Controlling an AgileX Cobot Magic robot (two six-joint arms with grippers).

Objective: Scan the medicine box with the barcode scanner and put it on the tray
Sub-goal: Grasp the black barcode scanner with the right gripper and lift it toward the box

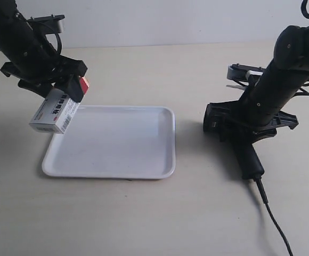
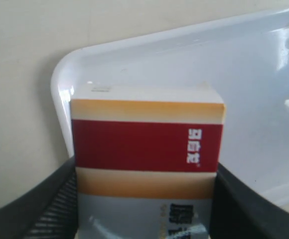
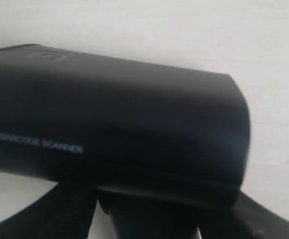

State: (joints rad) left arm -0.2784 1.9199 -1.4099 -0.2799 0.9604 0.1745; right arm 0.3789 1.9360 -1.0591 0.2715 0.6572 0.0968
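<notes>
The left fingers clamped the small white red-banded medicine carton over the flat white plastic tray's corner; lowering it flat before releasing seemed wise. The right fingers were closing on the black pistol-shaped barcode scanner.

A pale beige table carries the white tray — and, apart, the scanner's cable.

The medicine box is hanging tilted in the left gripper, over the rim of the tray lying on the table. Well apart, at the exterior view's right, the barcode scanner is sitting between the right gripper's closing fingers, its cable trailing across the table.
</notes>
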